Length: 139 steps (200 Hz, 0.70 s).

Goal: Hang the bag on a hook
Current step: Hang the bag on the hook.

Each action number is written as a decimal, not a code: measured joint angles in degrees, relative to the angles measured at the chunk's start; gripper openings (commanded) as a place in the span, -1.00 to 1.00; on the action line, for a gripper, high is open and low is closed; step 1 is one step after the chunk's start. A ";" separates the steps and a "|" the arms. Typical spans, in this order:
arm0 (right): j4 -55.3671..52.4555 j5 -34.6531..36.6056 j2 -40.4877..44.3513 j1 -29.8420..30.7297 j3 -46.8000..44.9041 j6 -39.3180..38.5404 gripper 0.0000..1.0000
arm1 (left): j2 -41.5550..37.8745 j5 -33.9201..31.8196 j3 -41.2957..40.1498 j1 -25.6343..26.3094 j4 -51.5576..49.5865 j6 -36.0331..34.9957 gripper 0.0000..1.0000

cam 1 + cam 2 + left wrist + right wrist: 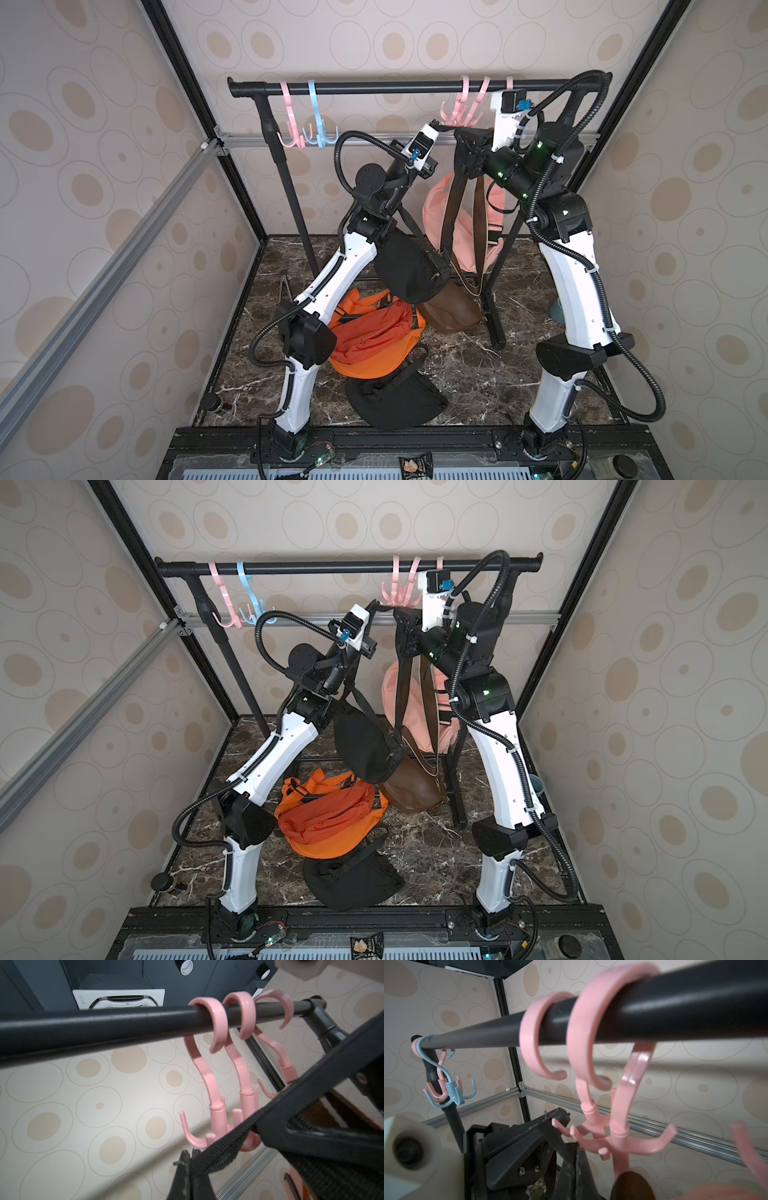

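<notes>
A black bag, rounded and pouch-like, hangs in mid-air below the rail, tilted, its lower end against a brown bag. Its black webbing strap runs taut upward and is pulled across the prongs of a pink hook; whether it sits on a prong cannot be told. The pink hook hangs from the black rail beside two others like it.

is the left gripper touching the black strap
Touching. The left wrist view shows the left gripper with its jaws shut on the black strap, which runs taut from them below the pink hooks.
</notes>
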<state>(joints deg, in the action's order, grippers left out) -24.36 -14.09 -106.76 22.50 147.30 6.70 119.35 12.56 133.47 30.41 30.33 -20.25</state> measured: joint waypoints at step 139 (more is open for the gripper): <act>5.97 1.57 7.58 2.01 -9.90 -3.23 -1.00 | -0.46 -0.07 -0.70 1.75 6.95 1.36 -1.00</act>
<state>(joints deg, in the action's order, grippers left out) -18.39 -12.51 -99.18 24.51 137.40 3.46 118.89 12.49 132.77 32.16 37.28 -18.90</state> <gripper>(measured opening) 0.044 0.048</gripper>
